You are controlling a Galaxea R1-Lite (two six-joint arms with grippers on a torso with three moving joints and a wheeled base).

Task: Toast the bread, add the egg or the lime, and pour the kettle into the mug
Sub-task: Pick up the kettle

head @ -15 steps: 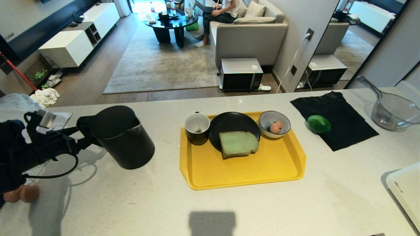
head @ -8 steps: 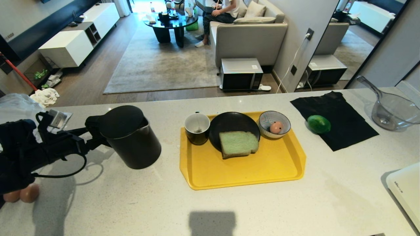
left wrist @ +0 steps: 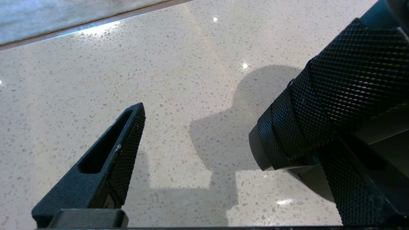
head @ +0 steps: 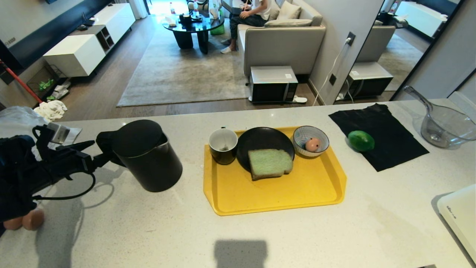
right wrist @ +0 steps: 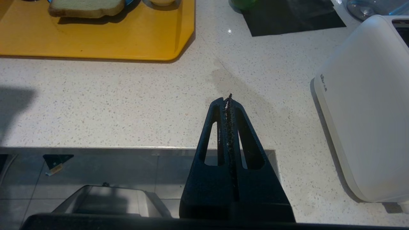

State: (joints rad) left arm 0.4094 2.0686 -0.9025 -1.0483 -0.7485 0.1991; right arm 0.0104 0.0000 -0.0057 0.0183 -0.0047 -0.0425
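Speckled white counter [head: 260, 238], lower frame; yellow tray [head: 275, 193], centre, bearing mug [head: 223, 146], bread [head: 270, 163] on a black plate and egg [head: 313, 144] in a striped bowl. Kettle [head: 145, 155], left of centre, upright. Lime [head: 361, 140], right, on black cloth. Left gripper [head: 97, 152], spread wide at the kettle handle, ungripped; next: close on it, pour into the mug. Right gripper [right wrist: 228, 99], pressed together, parked.

Bare counter [head: 282, 238] lies before us, nearside of the yellow tray [head: 275, 193]: open passage. Between the kettle [head: 147, 156] and the mug [head: 223, 146] we find a narrow gap. The mug, the black plate [head: 260, 139] and the striped bowl [head: 311, 141] crowd the tray's far edge. The white toaster [head: 461, 219] blocks our right corner.
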